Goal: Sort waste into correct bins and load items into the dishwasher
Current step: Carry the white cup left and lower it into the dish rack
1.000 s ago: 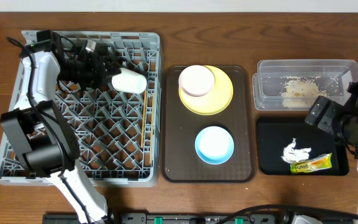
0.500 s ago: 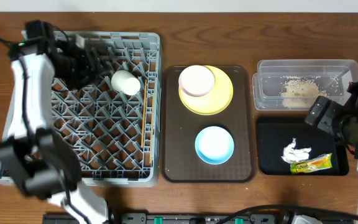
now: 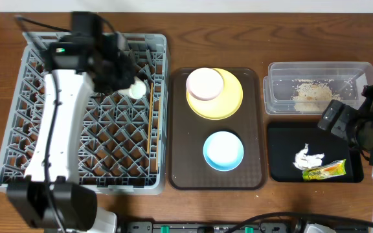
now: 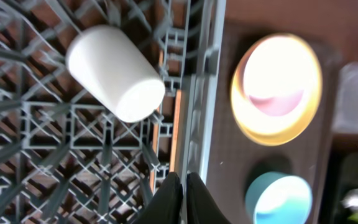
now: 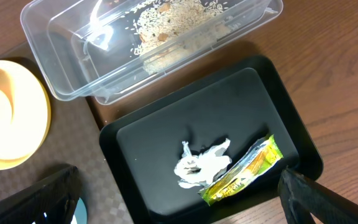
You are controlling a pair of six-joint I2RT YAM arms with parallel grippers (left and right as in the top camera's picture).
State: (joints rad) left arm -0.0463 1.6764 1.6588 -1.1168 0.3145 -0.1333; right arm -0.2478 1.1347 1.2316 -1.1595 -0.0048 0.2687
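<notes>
The small white cup [image 3: 136, 90] lies on its side in the grey dish rack [image 3: 24, 129], also in the left wrist view [image 4: 114, 71]. My left gripper [image 3: 125, 76] is shut and empty just beside it [image 4: 183, 190]. The chopsticks [image 3: 150, 123] lie in the rack by its right wall [image 4: 177, 124]. The white bowl [image 3: 204, 84] sits on the yellow plate [image 3: 232, 97]; the light blue bowl [image 3: 223, 150] is below. Food scraps [image 3: 311, 96] are in the clear tub [image 3: 277, 90]. The tissue [image 5: 201, 165] and wrapper [image 5: 244, 174] lie in the black tray [image 5: 148, 149]. My right gripper [image 5: 176, 190] is open above it.
The plate and both bowls rest on a brown serving tray [image 3: 180, 129] between the rack and the bins. The right arm [image 3: 351, 126] hangs over the right edge of the black tray. Bare wooden table [image 3: 238, 39] lies behind the trays.
The left arm has swung up and across the rack. The cup, at its fingers a second ago, now lies free in the rack. The right arm has not moved.
</notes>
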